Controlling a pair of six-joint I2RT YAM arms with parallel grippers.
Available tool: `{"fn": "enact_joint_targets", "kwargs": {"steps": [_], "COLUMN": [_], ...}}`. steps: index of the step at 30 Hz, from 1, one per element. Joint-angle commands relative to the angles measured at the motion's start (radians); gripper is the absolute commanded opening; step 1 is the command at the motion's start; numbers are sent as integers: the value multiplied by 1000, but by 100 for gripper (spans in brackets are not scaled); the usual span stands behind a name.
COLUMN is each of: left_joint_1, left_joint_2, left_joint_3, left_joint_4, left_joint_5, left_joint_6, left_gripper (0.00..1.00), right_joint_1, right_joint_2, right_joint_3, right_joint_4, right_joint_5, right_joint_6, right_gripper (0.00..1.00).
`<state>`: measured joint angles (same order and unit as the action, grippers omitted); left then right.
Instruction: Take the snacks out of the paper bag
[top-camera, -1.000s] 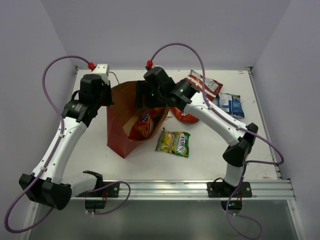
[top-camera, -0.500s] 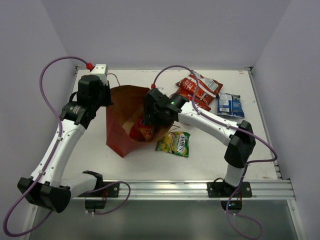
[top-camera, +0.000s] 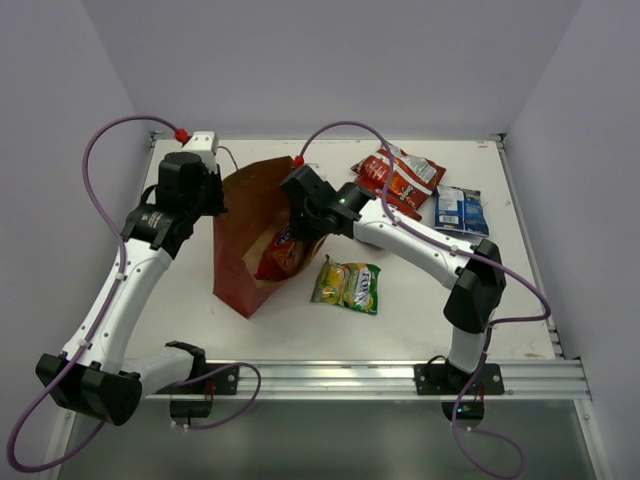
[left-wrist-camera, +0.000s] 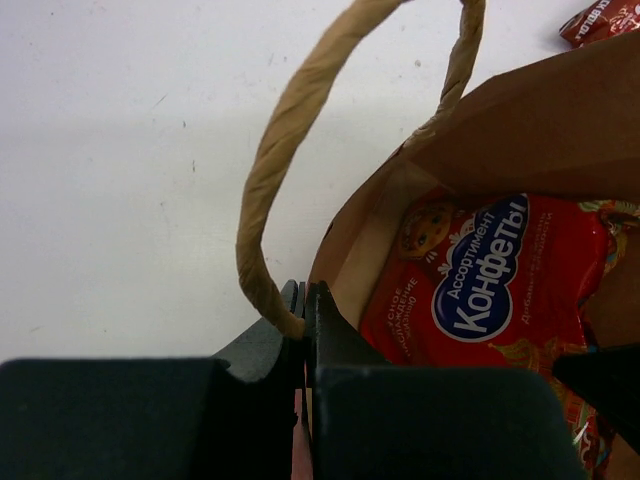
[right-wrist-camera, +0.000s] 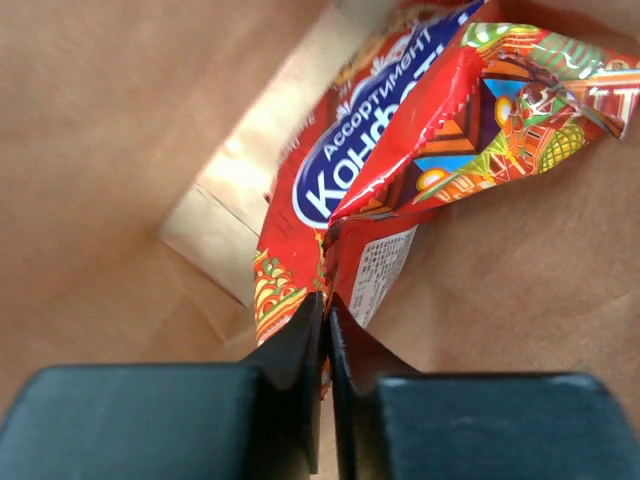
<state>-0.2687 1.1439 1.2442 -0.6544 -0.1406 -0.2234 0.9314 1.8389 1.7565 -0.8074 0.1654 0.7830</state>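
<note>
Our left gripper (left-wrist-camera: 303, 320) pinches the paper bag (top-camera: 238, 272) rim at ten o'clock to anchor it; our right gripper (right-wrist-camera: 327, 325) clamps the red snack (right-wrist-camera: 400, 170) inside.

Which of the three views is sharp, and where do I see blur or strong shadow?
Top external view: evenly lit and sharp, with only faint shadows on the table. Left wrist view: the left gripper is dark and blurred, while the print on the red snack bag is readable. Right wrist view: the right gripper is blurred too, and the paper bag wall looks soft.
</note>
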Motion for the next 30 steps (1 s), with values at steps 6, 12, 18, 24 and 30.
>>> {"fn": "enact_joint_targets", "kwargs": {"steps": [6, 12, 18, 24, 30], "left_joint_1": [10, 10, 10, 10, 11], "left_joint_2": [-15, -13, -10, -13, -3], "left_joint_3": [-11, -31, -38, -49, -57], "left_joint_4": [36, 42, 38, 33, 26], "left_joint_5": [-37, -39, -54, -63, -93], "left_joint_6": [-19, -31, -33, -36, -44], "left_gripper": [0, 0, 0, 0, 0], "right_joint_1": [10, 12, 14, 14, 11], "right_joint_2": [-41, -81, -96, -128, -208], "right_joint_3": [121, 202, 356, 466, 523], "right_joint_4": [134, 247, 321, 401, 484], "right_joint_5": [-91, -255, -366, -445, -392], "right_joint_6": [-92, -149, -197, -252, -329], "right_gripper": [0, 0, 0, 0, 0]}}
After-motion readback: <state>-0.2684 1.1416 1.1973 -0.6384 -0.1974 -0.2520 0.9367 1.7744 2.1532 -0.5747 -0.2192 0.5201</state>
